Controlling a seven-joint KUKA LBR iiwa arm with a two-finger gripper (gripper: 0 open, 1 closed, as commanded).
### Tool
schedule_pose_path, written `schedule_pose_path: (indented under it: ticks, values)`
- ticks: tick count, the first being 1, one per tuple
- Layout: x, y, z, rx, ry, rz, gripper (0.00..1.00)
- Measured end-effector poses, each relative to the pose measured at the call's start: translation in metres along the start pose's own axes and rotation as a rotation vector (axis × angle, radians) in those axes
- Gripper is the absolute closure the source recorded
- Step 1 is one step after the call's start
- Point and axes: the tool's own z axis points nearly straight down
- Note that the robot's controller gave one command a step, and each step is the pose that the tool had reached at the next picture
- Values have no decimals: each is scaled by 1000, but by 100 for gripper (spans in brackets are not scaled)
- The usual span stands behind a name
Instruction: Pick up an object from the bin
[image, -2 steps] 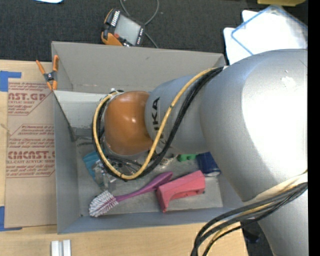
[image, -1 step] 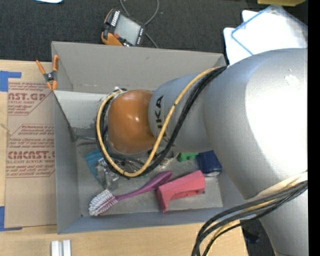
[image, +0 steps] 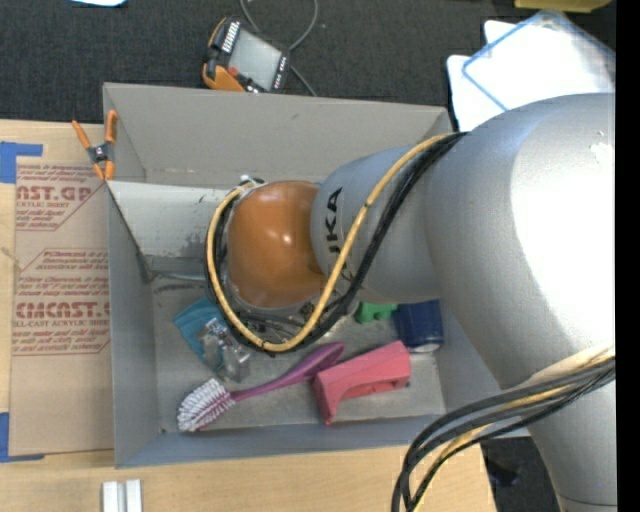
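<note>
Gripper (image: 225, 352) low beside a teal plastic piece (image: 192, 322) near the bin's (image: 135, 360) left wall, purple white-bristled toothbrush (image: 280, 378) just below; spread or closed, can't tell.

free: bin floor (image: 165, 365) left strip | blocked: toothbrush (image: 262, 384), pink block (image: 365, 378) front | under arm (image: 500, 250): probably crowded

Grey metal bin (image: 135, 330). On its floor: purple brush (image: 270, 382), white bristles, near front wall; pink block (image: 362, 378) just beside its handle; blue can (image: 420, 325), green piece (image: 375, 313), teal piece (image: 193, 325) behind.
</note>
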Motion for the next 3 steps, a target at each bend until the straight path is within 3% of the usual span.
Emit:
schedule_pose_path:
  ticks: [1, 2, 3]
  values:
    - [0, 0, 0, 0, 0, 0, 100]
    - [-32, -16, 2, -1, -5, -75, 100]
    - [-32, -16, 2, -2, -5, -74, 100]
